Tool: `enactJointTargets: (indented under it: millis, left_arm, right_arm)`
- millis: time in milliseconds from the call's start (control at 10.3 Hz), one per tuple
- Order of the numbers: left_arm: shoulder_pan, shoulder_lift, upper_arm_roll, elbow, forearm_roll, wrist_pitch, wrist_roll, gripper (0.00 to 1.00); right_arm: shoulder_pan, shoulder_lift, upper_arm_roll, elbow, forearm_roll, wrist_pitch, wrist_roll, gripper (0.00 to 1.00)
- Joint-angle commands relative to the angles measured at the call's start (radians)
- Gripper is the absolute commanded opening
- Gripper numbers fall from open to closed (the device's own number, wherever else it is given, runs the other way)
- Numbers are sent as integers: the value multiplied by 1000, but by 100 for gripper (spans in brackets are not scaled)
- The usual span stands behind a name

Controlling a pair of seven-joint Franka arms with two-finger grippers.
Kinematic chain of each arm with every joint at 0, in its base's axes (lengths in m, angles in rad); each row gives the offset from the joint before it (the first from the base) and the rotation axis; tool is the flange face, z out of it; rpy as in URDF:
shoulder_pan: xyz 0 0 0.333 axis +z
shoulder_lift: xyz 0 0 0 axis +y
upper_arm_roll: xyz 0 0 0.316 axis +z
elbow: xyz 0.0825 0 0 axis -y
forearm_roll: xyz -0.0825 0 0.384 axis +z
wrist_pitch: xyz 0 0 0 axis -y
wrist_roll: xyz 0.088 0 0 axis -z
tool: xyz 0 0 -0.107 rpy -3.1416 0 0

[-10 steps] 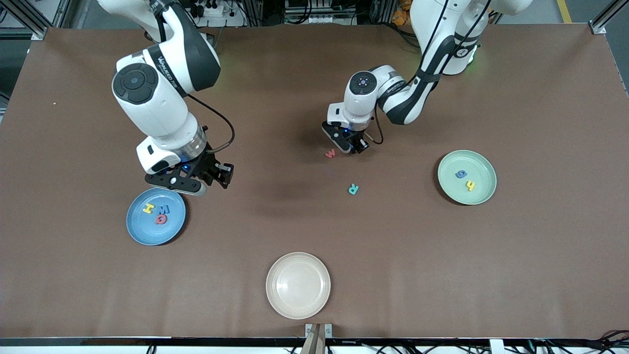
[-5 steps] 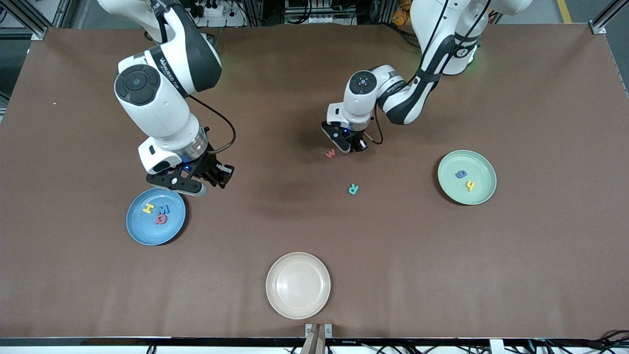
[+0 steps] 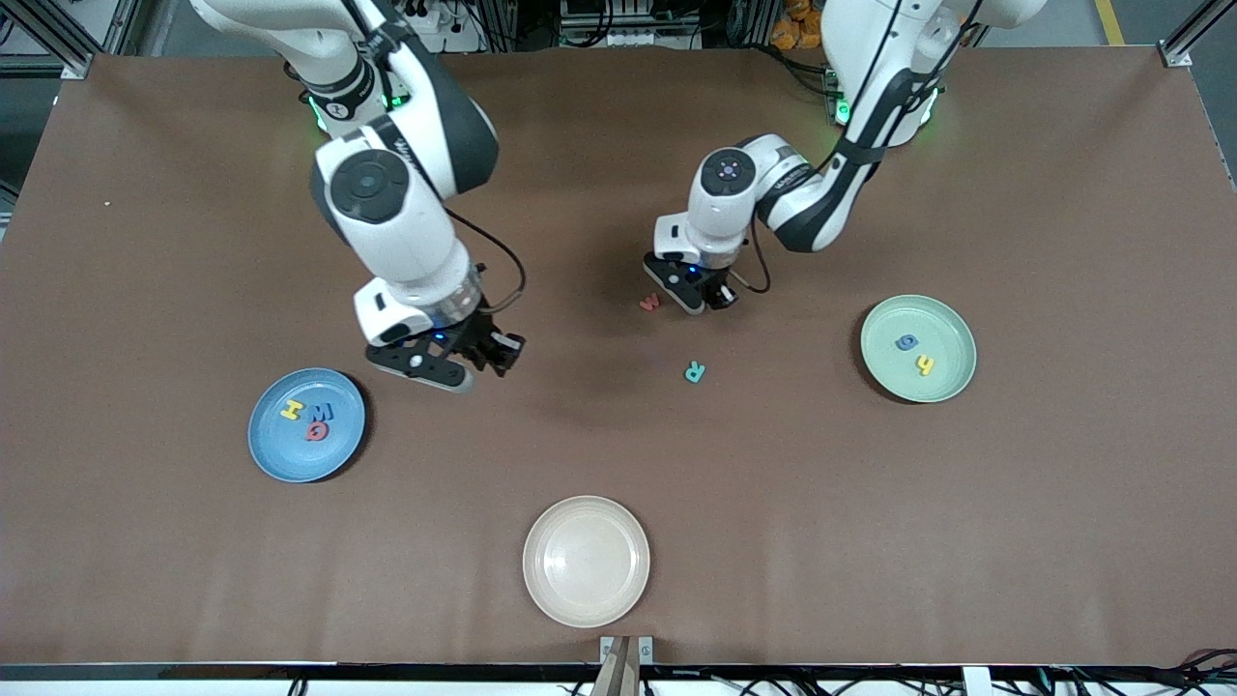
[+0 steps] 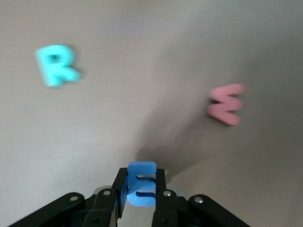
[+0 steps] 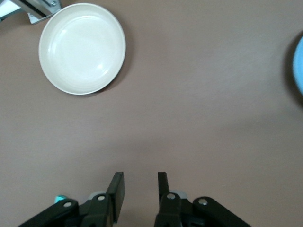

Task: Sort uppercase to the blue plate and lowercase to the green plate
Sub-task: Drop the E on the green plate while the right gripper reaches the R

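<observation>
A blue lowercase letter (image 4: 140,183) is clamped by the left gripper (image 3: 698,296); the green plate (image 3: 952,327) lies toward that arm's table end. The right gripper (image 5: 140,188) is held open over bare table.

A blue foam lowercase letter (image 4: 140,184) is held roughly flat, pinched between the two fingers of the left tool (image 3: 703,295), lifted just above the counter. The red w (image 3: 649,303) lies flat just beside that tool, toward the right arm's end, and the teal-green R (image 3: 695,371) lies flat near it, nearer the front camera. The pale green plate (image 3: 875,365) sits well apart from the left tool, toward the left arm's end, and carries a blue lowercase letter (image 3: 906,342) and the yellow h (image 3: 926,364). The blue plate (image 3: 273,451) sits near the right tool (image 3: 462,364), holding the yellow H (image 3: 292,410), blue W/M (image 3: 322,413) and red Q (image 3: 316,432), all flat.
</observation>
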Motion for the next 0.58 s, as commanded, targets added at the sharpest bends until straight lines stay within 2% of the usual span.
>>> enactJointTargets:
  millis: [0,292,487]
  left_arm:
    - [154,-135,-13,-55,33,-106,3,0]
    - [404,-255,-16,-83,33,-276,107,0]
    - [563,-272,-18,-85,27,-292,254,0]
  right_arm:
    - [51,140,-2,156,-68,-17,105,45]
    - [141,312,-5,329,-140,-17,189,54]
    - [189,418,-10,458,-142,-19,191,60]
